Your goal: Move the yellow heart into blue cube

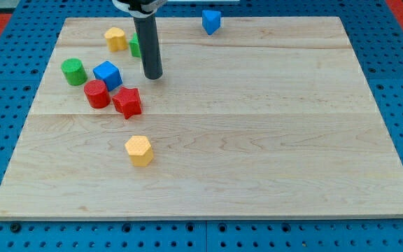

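Note:
The yellow heart (115, 38) lies near the board's top left. The blue cube (108, 74) sits below it, between a green cylinder (73, 71) on its left and my rod on its right. My tip (152, 76) rests on the board just right of the blue cube and below-right of the yellow heart, touching neither. A green block (135, 47) is partly hidden behind the rod, right of the heart.
A red cylinder (96, 94) and a red star (126, 102) sit just below the blue cube. A yellow hexagonal block (139, 150) lies lower down, left of centre. A blue block (211, 21) sits at the top edge. The wooden board (271, 140) has blue pegboard around it.

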Available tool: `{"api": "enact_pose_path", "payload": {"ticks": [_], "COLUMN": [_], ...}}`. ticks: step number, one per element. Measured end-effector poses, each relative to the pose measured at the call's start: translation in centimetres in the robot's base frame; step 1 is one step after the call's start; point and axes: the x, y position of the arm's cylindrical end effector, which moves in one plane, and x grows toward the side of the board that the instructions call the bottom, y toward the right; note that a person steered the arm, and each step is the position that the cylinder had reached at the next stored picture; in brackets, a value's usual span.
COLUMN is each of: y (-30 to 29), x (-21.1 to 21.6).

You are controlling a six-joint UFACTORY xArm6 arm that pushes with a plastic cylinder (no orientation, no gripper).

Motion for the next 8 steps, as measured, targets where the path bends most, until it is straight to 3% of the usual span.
{"api": "enact_pose_path", "payload": {"ticks": [2, 3, 4, 6, 7, 8], "y": [-9.1, -7.7, -2.3, 2.3, 2.8, -4.7], "x": [0.1, 0.3, 0.3, -4.9, -8.1, -8.1]}}
